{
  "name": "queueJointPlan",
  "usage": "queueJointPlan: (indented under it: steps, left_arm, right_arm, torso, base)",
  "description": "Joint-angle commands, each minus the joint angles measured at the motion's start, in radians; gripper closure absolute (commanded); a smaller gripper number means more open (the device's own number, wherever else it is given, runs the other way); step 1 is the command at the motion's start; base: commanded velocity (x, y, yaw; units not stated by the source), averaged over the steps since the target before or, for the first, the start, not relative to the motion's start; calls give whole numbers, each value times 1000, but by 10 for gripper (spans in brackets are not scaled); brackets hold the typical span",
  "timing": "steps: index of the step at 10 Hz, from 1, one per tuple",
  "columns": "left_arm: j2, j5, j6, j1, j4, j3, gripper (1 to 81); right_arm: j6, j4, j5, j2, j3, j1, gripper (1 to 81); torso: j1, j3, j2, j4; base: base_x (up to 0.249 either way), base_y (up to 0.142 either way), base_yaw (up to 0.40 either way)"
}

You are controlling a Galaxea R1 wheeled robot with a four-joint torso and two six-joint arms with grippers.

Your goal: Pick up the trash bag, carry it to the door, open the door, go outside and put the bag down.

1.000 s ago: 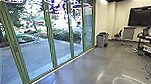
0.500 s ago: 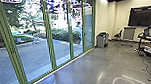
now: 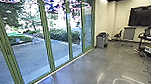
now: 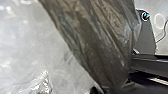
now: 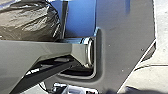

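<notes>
1. Green-framed, tall glass door panels (image 3: 46, 34) ranged from ten to twelve o'clock, with a pale paved yard (image 3: 29, 56) and leafy dark-green shrubs (image 3: 62, 35) beyond.
2. Glossy, creased, grey-brown plastic trash bag (image 4: 92, 42) at the left gripper (image 4: 103, 89), its plastic drawn to a narrow gather; bulging side of the same bag near the robot's bodywork in the right wrist view.
3. Left gripper clenched on the gathered plastic; state of the right gripper impossible to tell.
4. Boxy grey bin with a dark top (image 3: 101, 41) just past twelve o'clock, on a polished grey floor (image 3: 92, 66).
5. Wide, flat black wall screen (image 3: 142, 16) at two o'clock, above a dark, loaded equipment cart (image 3: 142, 42).
</notes>
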Motion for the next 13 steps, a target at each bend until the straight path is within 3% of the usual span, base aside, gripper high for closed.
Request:
queueJointPlan:
  steps: [1, 3, 13]
  left_arm:
    - [-2, 62, 7, -64, 7, 3, 811]
    - [-2, 62, 7, -64, 5, 3, 811]
    - [-5, 61, 7, -64, 5, 1, 811]
  right_arm:
    - [-2, -4, -58, 9, 3, 60, 10]
    - [-2, -4, -58, 9, 3, 60, 10]
    - [-2, -4, -58, 12, 1, 64, 10]
  torso:
    - [0, 0, 0, 0]
    - [0, 0, 0, 0]
    - [0, 0, 0, 0]
  base:
    - [143, -84, 0]
    - [149, -75, 0]
    - [152, 0, 0]
